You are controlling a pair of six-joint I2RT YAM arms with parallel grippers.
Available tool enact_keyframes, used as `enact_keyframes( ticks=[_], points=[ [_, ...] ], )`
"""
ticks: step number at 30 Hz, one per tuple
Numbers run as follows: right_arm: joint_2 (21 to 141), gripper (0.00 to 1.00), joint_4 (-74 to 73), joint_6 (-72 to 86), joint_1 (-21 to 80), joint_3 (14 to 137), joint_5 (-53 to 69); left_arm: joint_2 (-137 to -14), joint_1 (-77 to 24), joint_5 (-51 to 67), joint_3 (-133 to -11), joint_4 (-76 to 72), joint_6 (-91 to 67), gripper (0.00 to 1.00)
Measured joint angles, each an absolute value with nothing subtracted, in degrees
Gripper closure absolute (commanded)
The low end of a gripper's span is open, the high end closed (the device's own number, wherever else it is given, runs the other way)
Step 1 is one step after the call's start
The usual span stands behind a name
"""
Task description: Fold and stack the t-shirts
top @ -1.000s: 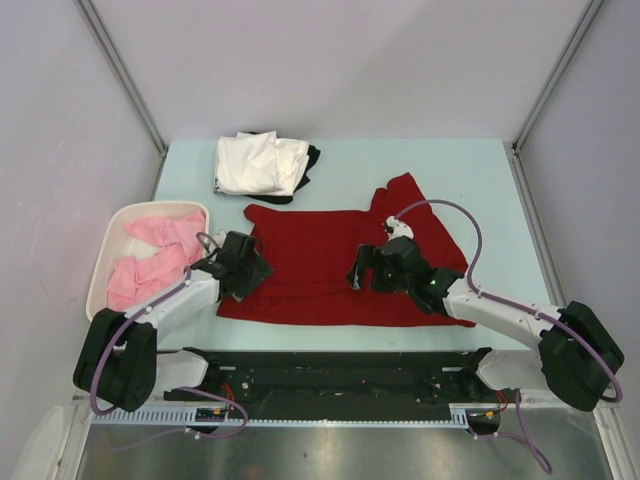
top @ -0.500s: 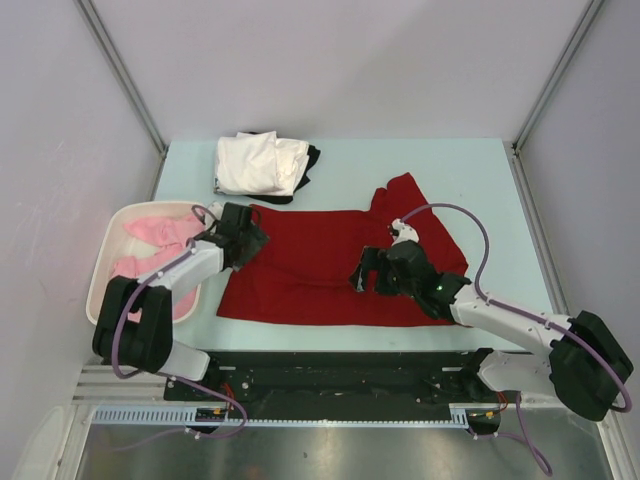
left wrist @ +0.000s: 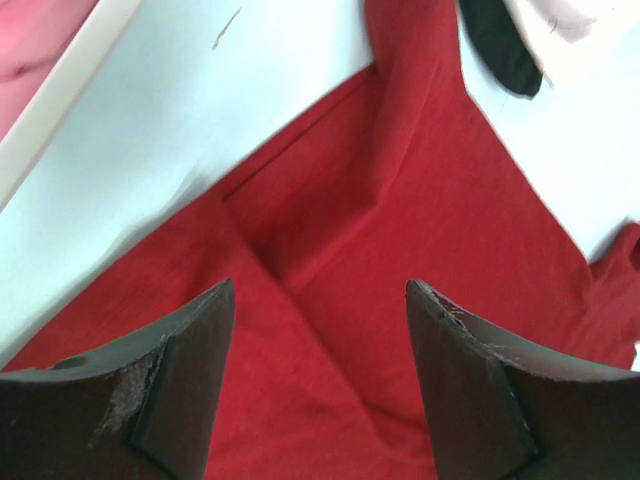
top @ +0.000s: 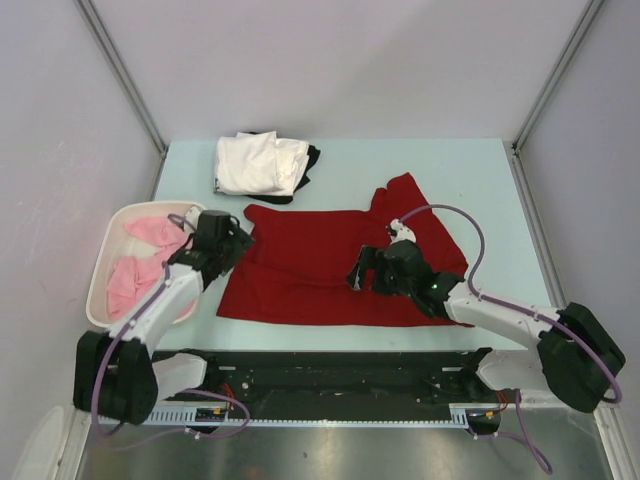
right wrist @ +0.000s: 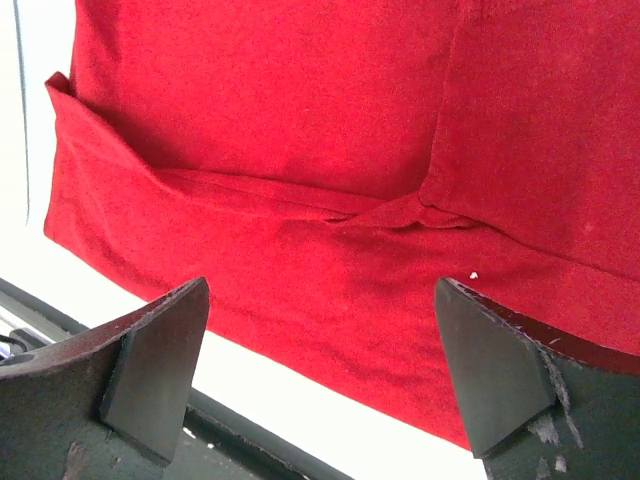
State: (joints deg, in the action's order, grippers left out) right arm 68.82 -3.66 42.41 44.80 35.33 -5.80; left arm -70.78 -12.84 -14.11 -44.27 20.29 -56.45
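The dark red t-shirt (top: pixel 320 262) lies spread flat on the table, one sleeve (top: pixel 405 195) sticking out at the back right. It fills the left wrist view (left wrist: pixel 420 230) and the right wrist view (right wrist: pixel 300 120). My left gripper (top: pixel 232 250) is open and empty over the shirt's left edge; its fingers (left wrist: pixel 180 370) stand wide apart above the cloth. My right gripper (top: pixel 362 272) is open and empty over the shirt's middle right, fingers (right wrist: pixel 160 350) spread above the near hem. Folded white (top: pixel 258 163) and black (top: pixel 308 165) shirts lie stacked at the back. Pink shirts (top: pixel 145 255) lie in the basket.
A white plastic basket (top: pixel 103 262) stands at the table's left edge beside my left arm. The black rail (top: pixel 330 380) runs along the near edge. Grey walls and metal frame posts (top: pixel 120 75) close in the table.
My left gripper has moved back and to the left, from the shirt's lower left part to its upper left edge beside the basket. My right gripper has barely moved.
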Motion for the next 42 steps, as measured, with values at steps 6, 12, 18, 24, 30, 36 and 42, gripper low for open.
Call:
enact_keyframes(
  ticks=[6, 12, 18, 24, 30, 36, 42],
  points=[
    [77.1, 0.00, 1.6, 45.3, 44.4, 35.3, -2.4, -55.2, -13.0, -13.0, -36.1, 25.3, -56.4, 0.25],
    [81.5, 0.00, 7.7, 47.9, 44.5, 35.2, 1.5, -47.7, -13.0, -13.5, -36.0, 28.6, -55.8, 0.25],
    [83.5, 0.00, 11.5, 48.9, 44.8, 35.2, 3.0, -48.6, -13.0, -13.5, -36.0, 30.0, -55.4, 0.25],
    [86.2, 0.00, 13.6, 49.6, 44.5, 35.2, 3.5, -49.3, -13.0, -13.4, -36.0, 30.0, -55.4, 0.25],
    [86.7, 0.00, 16.0, 49.6, 43.9, 35.2, 3.2, -49.2, -13.0, -13.4, -36.0, 30.0, -54.9, 0.25],
    [87.3, 0.00, 18.0, 50.0, 42.3, 35.5, 2.9, -49.1, -13.0, -13.4, -35.7, 29.9, -54.9, 0.25],
    [92.0, 0.00, 20.1, 50.2, 40.2, 37.4, 3.4, -49.1, -13.0, -13.4, -34.9, 30.1, -54.8, 0.25]
  ],
)
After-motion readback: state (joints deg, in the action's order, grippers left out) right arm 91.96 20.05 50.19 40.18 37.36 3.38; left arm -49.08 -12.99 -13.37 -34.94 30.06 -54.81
